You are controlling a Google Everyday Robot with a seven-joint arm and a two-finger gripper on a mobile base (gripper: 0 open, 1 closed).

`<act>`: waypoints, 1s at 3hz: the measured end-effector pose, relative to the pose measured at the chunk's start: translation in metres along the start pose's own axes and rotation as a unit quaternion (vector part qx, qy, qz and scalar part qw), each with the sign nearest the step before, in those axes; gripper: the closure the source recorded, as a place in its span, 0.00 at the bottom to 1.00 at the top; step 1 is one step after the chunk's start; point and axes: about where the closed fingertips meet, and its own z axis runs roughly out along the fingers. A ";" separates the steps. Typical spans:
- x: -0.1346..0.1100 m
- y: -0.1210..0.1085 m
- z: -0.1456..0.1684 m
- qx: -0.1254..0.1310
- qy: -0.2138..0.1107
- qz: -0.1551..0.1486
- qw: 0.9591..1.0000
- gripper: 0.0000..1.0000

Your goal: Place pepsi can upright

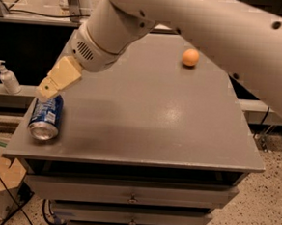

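The pepsi can [45, 118] is blue with white lettering and lies on its side at the front left of the grey table [145, 115], its silver end facing the front edge. My gripper [49, 86] hangs from the white arm, its cream-coloured tip just above the far end of the can. I cannot tell whether it touches the can.
An orange ball [190, 57] sits at the back right of the table. A white pump bottle [8, 77] stands on a shelf to the left, off the table. Drawers [133, 193] run below the table front. A cardboard box [0, 184] sits on the floor at lower left.
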 end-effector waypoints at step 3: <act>-0.045 0.027 0.095 -0.054 0.019 0.028 0.998 0.00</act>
